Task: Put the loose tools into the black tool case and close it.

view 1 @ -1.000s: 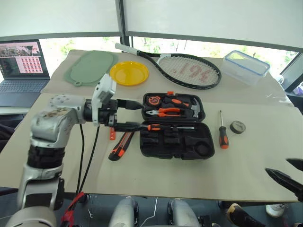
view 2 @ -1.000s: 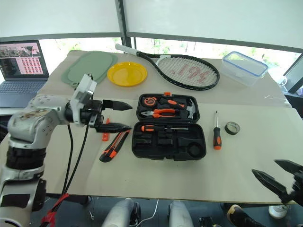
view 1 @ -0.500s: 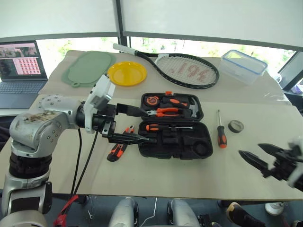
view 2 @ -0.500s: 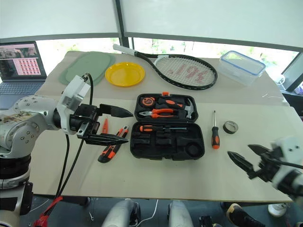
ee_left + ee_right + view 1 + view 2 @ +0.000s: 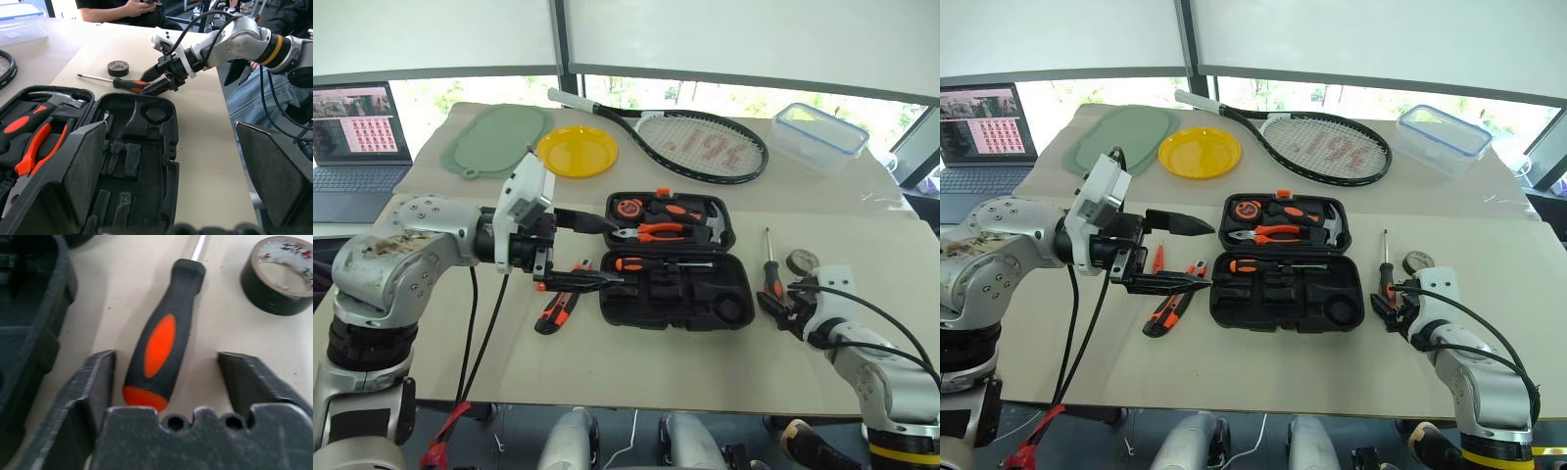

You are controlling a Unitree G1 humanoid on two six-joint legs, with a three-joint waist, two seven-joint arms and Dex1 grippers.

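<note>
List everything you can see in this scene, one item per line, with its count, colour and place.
laptop: 1, dark, far left
mat: 1, green, back left
plate: 1, yellow, beside mat
racket: 1, black, back centre
container: 1, clear with blue rim, back right
tool case: 1, black, open, centre
utility knife: 1, orange-black, left of case
screwdriver: 1, orange-black, right of case
tape roll: 1, dark, beside screwdriver
person: 1, dark top, beyond table
left gripper: open, left of case
right gripper: open, around screwdriver handle
</note>
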